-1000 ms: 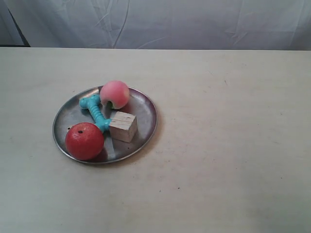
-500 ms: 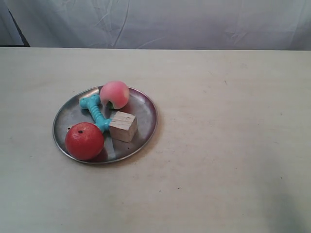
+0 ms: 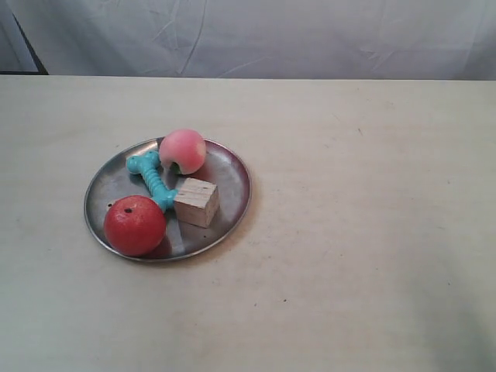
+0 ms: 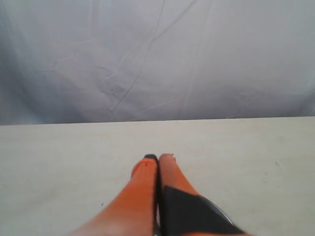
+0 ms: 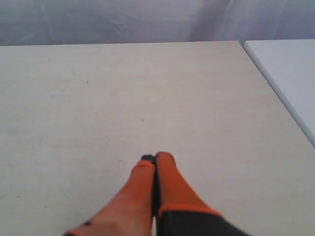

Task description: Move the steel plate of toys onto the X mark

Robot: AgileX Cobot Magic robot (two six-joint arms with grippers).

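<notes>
exterior view: a round, shallow, shiny steel plate (image 3: 229,180) rests flat on a pale beige table (image 3: 364,232), in the left half of the view. four toys lie on the plate. a pink peach (image 3: 183,150) sits at the far rim and a red round fruit (image 3: 135,225) at the near rim. a teal ridged bone (image 3: 151,180) lies between them, and a pale wooden cube (image 3: 196,201) stands just beside the bone's near end. a creased white cloth backdrop (image 3: 256,39) hangs behind the table.

left wrist view: the left gripper (image 4: 157,158) is over the table surface, its orange fingers pressed together with nothing between them.

right wrist view: the right gripper (image 5: 154,157) is likewise over the table, orange fingers together and empty.
</notes>
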